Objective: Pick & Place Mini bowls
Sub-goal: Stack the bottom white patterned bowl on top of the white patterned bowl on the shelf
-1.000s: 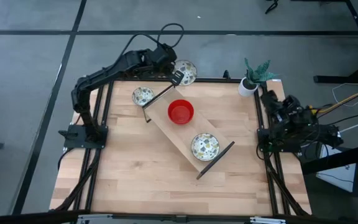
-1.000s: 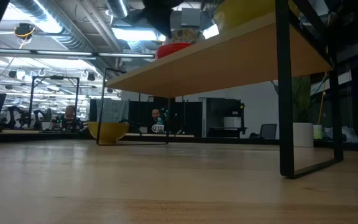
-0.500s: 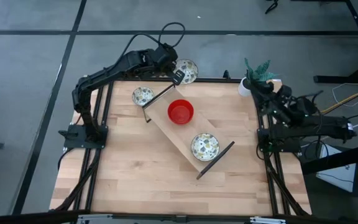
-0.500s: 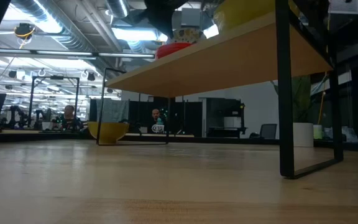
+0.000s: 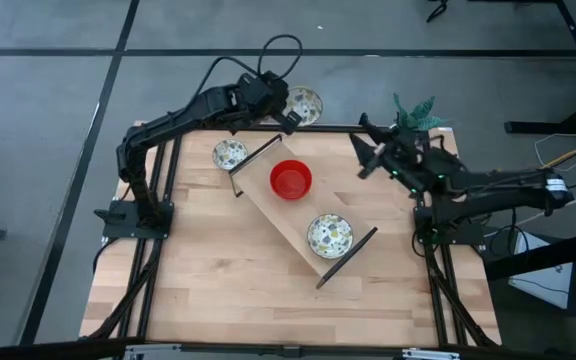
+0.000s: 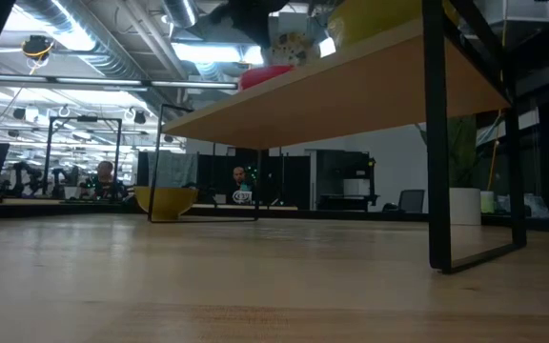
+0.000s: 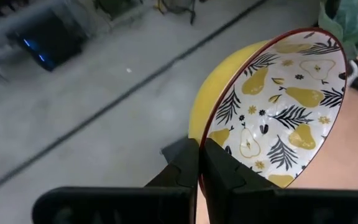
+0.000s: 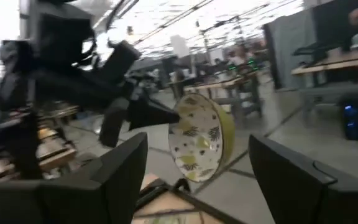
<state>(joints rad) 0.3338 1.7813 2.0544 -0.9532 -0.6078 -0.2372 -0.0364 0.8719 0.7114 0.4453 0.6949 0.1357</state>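
while the left gripper [image 5: 290, 113] hangs just past the far end of the raised wooden shelf [image 5: 268, 208], its fingers [image 7: 219, 176] are clamped on the rim of a patterned bowl [image 5: 303, 104], one finger inside and one on the yellow outside. that held bowl [image 7: 272, 121] is tilted on edge, its white inside with pears and leaves facing the wrist camera, and it sits beyond the table's far edge, clear of the shelf.

on the shelf, a red bowl [image 5: 291, 179] rests near the far end and a second patterned bowl [image 5: 329, 235] near the closer end, well apart. a third patterned bowl [image 5: 230, 153] stands on the table [image 5: 218, 270] just beside the shelf's far end, on the left arm's side; from the low view its yellow outside [image 6: 166, 199] shows under the shelf.

the right gripper [image 5: 366, 157] reaches in over the table on the other side of the shelf, farther back than the red bowl, its fingers [image 8: 126, 171] spread wide apart and holding nothing. a potted plant [image 5: 413, 118] stands at the table's far corner behind that arm.
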